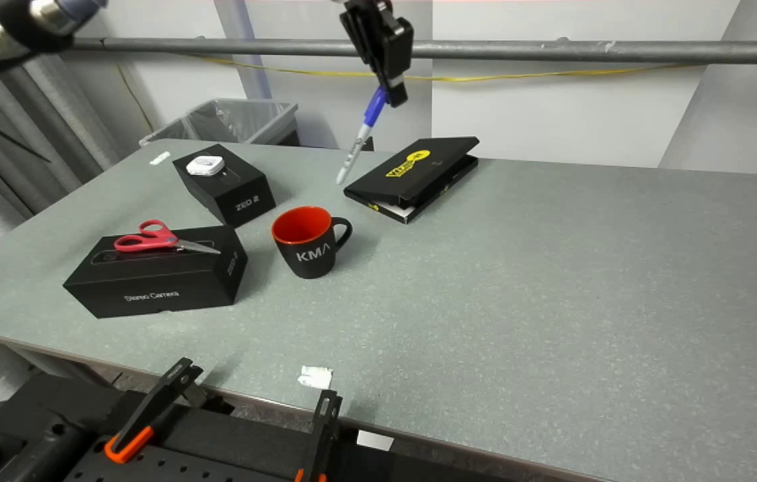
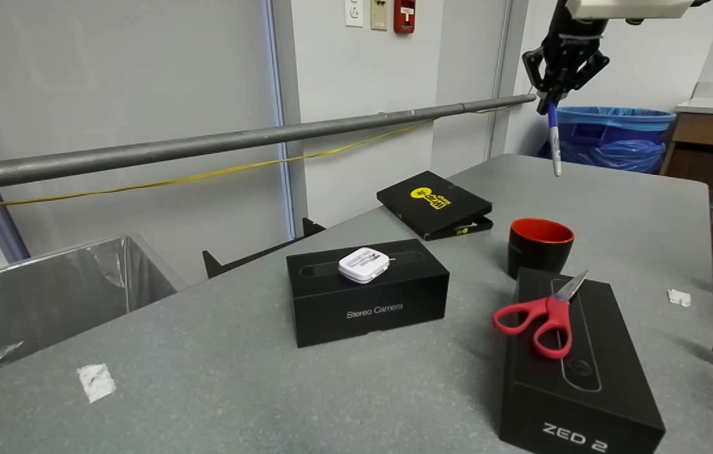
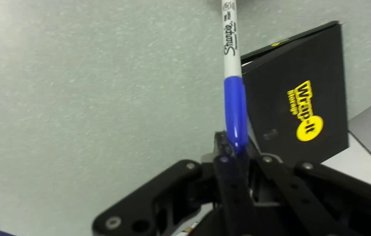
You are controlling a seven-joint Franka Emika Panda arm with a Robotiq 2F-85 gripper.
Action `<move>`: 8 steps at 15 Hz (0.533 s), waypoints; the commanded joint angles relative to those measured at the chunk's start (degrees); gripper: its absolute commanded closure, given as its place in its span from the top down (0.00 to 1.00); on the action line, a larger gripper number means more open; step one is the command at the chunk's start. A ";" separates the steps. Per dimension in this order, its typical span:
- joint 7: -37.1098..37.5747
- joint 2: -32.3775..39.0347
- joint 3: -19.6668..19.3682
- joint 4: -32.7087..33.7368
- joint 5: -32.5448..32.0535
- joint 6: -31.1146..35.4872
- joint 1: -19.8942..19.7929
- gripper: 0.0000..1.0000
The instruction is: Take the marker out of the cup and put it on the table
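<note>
The marker [image 1: 363,130], with a blue cap and a white barrel, hangs tilted in the air, white end down. It also shows in an exterior view [image 2: 555,142] and in the wrist view [image 3: 233,62]. My gripper [image 1: 393,94] is shut on its blue cap end; the jaws show in the wrist view [image 3: 237,147]. The cup [image 1: 311,254], black outside and red inside, stands upright on the table [image 1: 552,301], apart from the marker and lower than it. It also stands in an exterior view [image 2: 539,255], its handle hidden there.
A black Wrap-It box [image 1: 418,171] with its lid ajar lies near the cup. Two black camera boxes stand nearby, one bearing red scissors [image 1: 157,239], one a white case [image 1: 205,165]. A pipe [image 1: 552,50] runs behind the table. A lined bin [image 1: 237,120] stands beyond the edge.
</note>
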 commanded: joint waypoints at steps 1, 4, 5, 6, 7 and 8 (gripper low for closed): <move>0.95 9.04 -0.17 5.79 -3.45 -2.88 -3.89 0.02; 2.88 17.69 -1.33 8.88 -4.26 -2.23 -3.06 0.02; 3.27 20.37 -1.95 10.08 -4.25 -2.49 -2.22 0.02; 4.12 22.99 -2.59 11.24 -4.38 -2.26 -1.34 0.02; 5.51 25.08 -3.44 12.30 -5.04 -2.00 -0.31 0.02; 6.18 26.96 -4.26 13.41 -5.27 -1.97 0.67 0.02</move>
